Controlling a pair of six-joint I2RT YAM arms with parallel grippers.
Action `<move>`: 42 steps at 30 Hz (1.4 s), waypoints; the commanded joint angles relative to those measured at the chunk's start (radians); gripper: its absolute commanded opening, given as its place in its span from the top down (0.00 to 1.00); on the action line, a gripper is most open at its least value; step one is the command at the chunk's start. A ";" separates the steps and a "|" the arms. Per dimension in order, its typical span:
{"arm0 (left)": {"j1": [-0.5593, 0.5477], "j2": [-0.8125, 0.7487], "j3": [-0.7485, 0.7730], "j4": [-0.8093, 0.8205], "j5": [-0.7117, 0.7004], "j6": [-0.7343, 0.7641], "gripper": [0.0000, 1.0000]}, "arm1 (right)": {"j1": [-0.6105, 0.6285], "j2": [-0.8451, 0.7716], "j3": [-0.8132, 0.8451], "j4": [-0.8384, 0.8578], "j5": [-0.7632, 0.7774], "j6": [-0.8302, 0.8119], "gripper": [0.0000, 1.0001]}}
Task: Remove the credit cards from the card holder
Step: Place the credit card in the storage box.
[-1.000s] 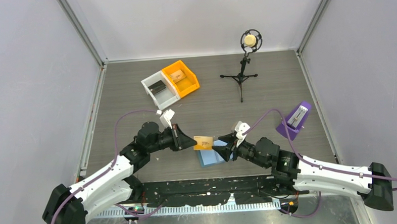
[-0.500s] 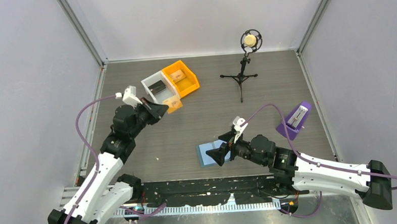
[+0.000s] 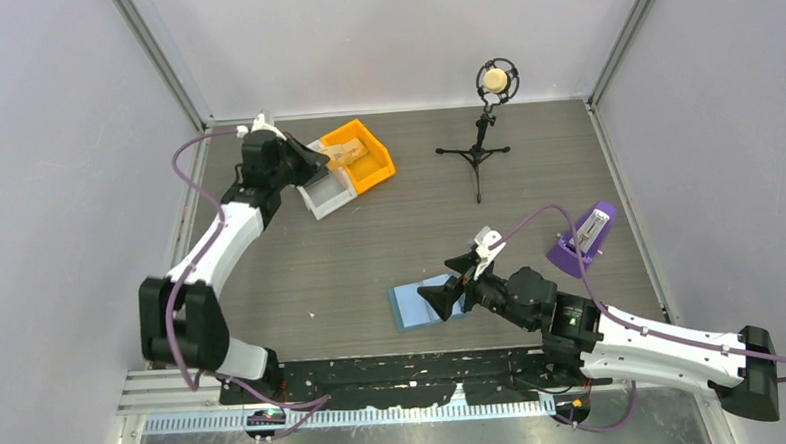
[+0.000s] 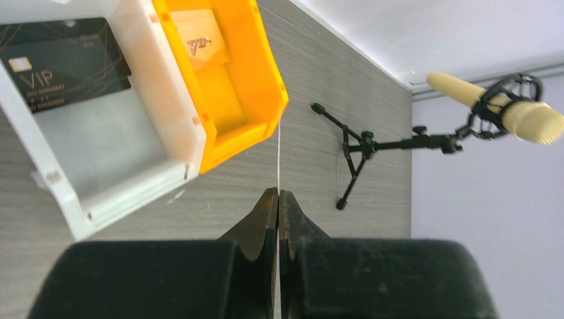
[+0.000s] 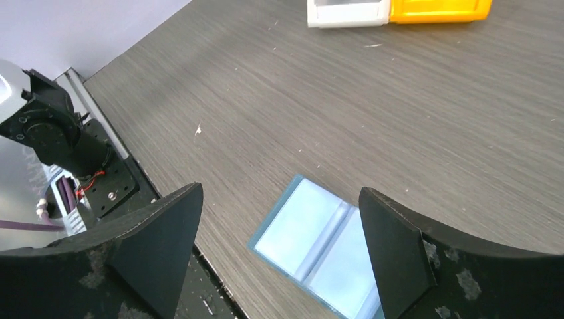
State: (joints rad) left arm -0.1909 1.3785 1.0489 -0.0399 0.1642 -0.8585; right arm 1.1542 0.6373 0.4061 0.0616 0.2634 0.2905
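Lying open just below right claw (image 5: 279, 199): card holder (image 5: 319, 242).

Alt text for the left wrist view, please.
The left gripper pinches a thin card edge-on close to the orange bin, which holds a tan card; the adjoining white bin holds a black card. A microphone stands at right.

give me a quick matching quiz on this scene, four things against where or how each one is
Things:
1 black card
2 card holder
3 left gripper
4 right gripper

Place or state:
a open, holding nothing
b lying in the white bin
c spread open on the table
d shut on a thin card seen edge-on

Pairs: 1-b, 2-c, 3-d, 4-a
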 commanded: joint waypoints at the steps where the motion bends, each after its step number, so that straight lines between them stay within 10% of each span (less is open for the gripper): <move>1: 0.017 0.153 0.146 0.030 0.028 -0.007 1.00 | -0.006 -0.047 0.041 0.001 0.079 -0.042 0.05; 18: 0.028 0.639 0.544 -0.022 0.011 -0.057 1.00 | -0.012 0.072 0.129 -0.068 0.134 -0.074 0.05; 42: 0.029 0.776 0.671 -0.114 -0.048 -0.002 1.00 | -0.089 0.117 0.138 -0.036 0.124 -0.073 0.05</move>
State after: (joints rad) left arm -0.1677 2.1506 1.6844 -0.1402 0.1513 -0.8871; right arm 1.0752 0.7811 0.5087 -0.0235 0.3805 0.2199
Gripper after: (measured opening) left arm 0.010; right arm 0.955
